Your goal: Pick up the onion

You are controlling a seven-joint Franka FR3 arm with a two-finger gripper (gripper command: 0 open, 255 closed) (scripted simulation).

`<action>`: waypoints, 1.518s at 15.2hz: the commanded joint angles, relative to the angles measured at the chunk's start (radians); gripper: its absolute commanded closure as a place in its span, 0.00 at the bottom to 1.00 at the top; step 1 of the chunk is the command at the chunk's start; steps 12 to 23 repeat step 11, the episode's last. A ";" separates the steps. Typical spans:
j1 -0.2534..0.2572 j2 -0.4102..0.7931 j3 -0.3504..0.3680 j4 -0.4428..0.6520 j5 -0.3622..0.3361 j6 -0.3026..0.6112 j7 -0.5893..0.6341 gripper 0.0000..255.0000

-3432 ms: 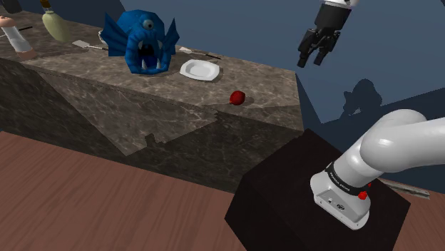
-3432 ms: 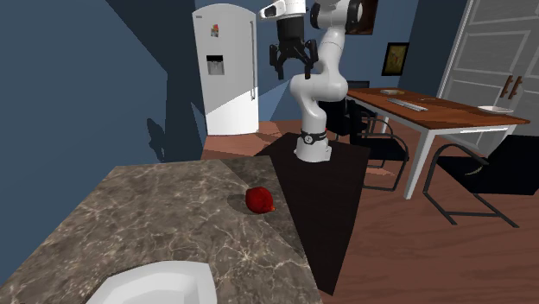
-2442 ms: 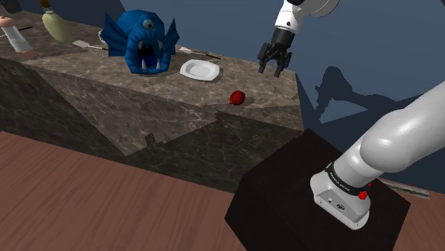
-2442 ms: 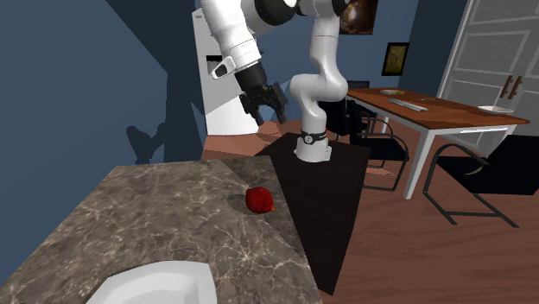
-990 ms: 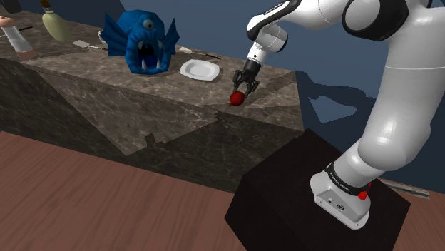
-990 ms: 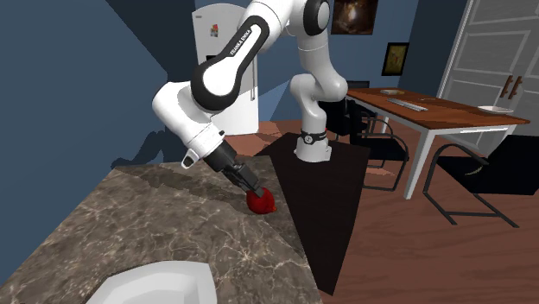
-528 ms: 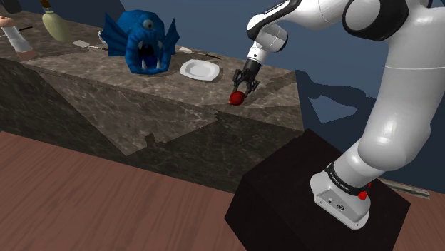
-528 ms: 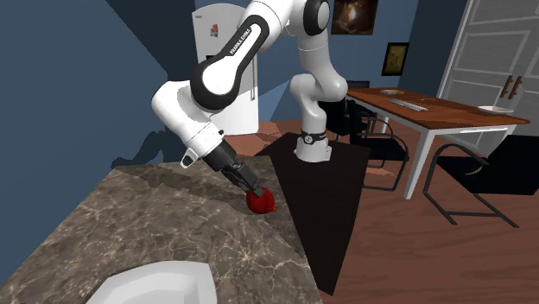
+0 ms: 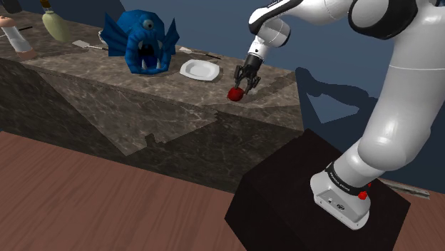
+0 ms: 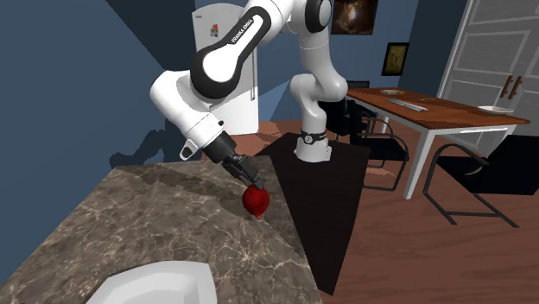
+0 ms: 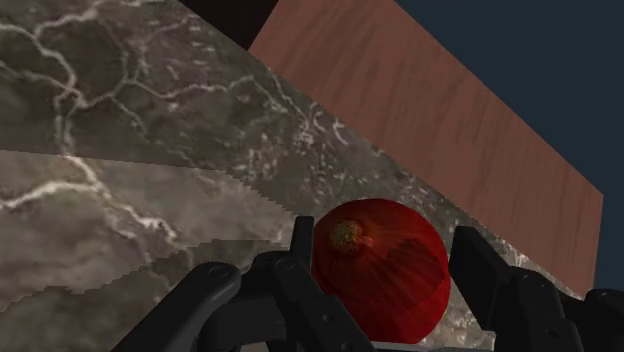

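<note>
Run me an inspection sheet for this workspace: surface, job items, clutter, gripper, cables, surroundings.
Surface: dark marble counter, veined, no spills seen.
Job's things: red onion near the counter's edge closest to the stand; whether it is clear of the counter cannot be told.
Clutter: blue monster toy and white plate, both apart from the onion.
Grippers: gripper over the onion, fingers clasping it on both sides.
Cables: nothing seen.
Surroundings: black stand, white fridge, wooden table, wood floor.
</note>
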 commanded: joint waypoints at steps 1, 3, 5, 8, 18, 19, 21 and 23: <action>-0.001 -0.013 -0.002 0.006 -0.005 -0.017 0.010 1.00; -0.001 -0.028 -0.003 0.012 -0.010 -0.034 0.021 1.00; -0.001 -0.042 -0.005 0.018 -0.014 -0.051 0.033 1.00; -0.002 -0.063 -0.007 0.030 -0.020 -0.078 0.050 1.00; -0.002 -0.070 -0.007 0.035 -0.022 -0.088 0.056 1.00; -0.002 -0.070 -0.007 0.035 -0.022 -0.088 0.056 1.00; -0.002 -0.070 -0.007 0.035 -0.022 -0.088 0.056 1.00; -0.002 -0.070 -0.007 0.035 -0.022 -0.088 0.056 1.00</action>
